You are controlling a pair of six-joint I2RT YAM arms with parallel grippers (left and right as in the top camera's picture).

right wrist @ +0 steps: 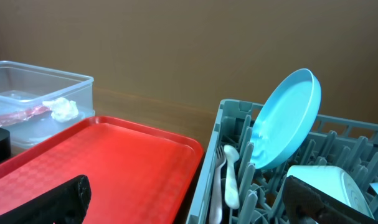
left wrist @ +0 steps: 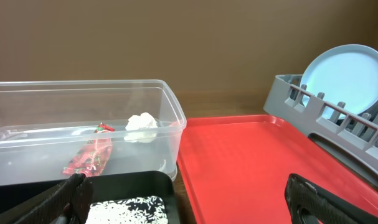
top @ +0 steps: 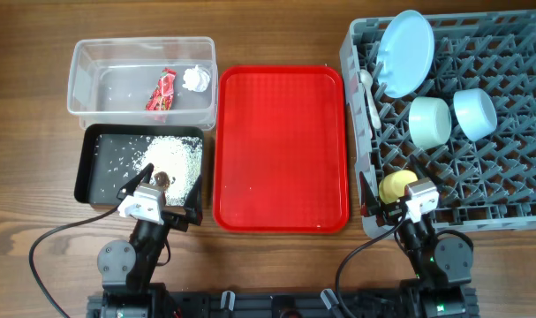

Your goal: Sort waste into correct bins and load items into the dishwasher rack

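Note:
The red wrapper [top: 162, 91] and the white tissue [top: 196, 79] lie in the clear tub [top: 82, 84]. White rice grains [top: 173, 157] and a brown scrap [top: 161, 179] lie in the black tray [top: 95, 181]. The grey dishwasher rack [top: 479, 190] holds the light-blue plate [top: 405, 53], the mint bowl [top: 429, 120], the light-blue bowl [top: 474, 113], the yellow cup [top: 396, 186], and the white spoon [top: 371, 95] with the fork [right wrist: 220, 180]. My left gripper [left wrist: 189, 199] is open and empty over the black tray's near edge. My right gripper [right wrist: 189, 199] is open and empty at the rack's front left corner.
A flat red tray [top: 281, 146] lies between the bins and the rack, with nothing on it. The wooden table shows around everything. Both arm bases stand at the near table edge.

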